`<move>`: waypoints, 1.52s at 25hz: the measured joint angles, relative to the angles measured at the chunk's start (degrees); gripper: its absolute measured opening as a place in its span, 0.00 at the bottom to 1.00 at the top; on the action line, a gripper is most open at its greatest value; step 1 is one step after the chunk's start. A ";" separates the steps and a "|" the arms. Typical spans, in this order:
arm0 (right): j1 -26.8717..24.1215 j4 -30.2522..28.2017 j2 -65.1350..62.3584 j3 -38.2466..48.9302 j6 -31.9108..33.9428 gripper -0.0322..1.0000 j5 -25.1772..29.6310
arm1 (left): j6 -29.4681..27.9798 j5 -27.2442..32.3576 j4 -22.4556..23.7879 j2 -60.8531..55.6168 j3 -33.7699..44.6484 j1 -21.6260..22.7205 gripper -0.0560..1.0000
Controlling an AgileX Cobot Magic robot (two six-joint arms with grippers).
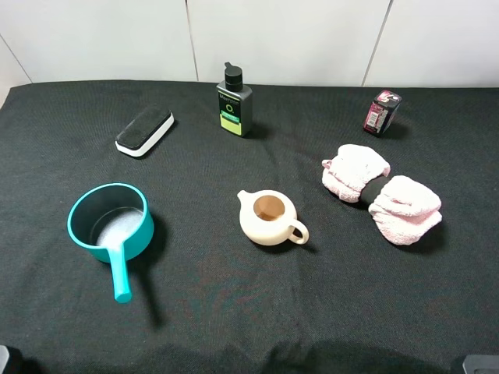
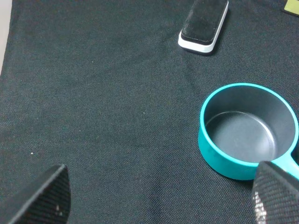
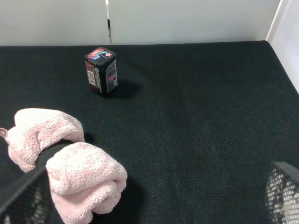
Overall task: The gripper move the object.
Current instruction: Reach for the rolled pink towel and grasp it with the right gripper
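The pink fluffy towel bundle lies on the black cloth at the right, two lumps joined by a dark band. It also shows in the right wrist view, close in front of my right gripper. That gripper is open and empty, and one finger is beside the nearer lump without touching it. My left gripper is open and empty above bare cloth, near the teal saucepan. In the high view only slivers of the arms show at the bottom corners.
A cream teapot stands mid-table, left of the towel. The teal saucepan is at the left. A black-and-white eraser, a dark pump bottle and a small dark box stand along the back. The cloth's right edge meets a white wall.
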 joint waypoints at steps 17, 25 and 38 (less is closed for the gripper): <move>0.00 0.00 0.00 0.00 0.00 0.70 0.00 | 0.00 0.00 0.00 0.00 0.00 0.00 0.83; 0.00 0.00 0.00 0.00 0.00 0.70 0.00 | 0.00 0.00 0.00 0.00 0.00 0.00 0.83; 0.00 0.61 0.00 0.00 0.00 0.70 0.00 | 0.00 0.00 0.00 0.00 0.00 0.00 0.83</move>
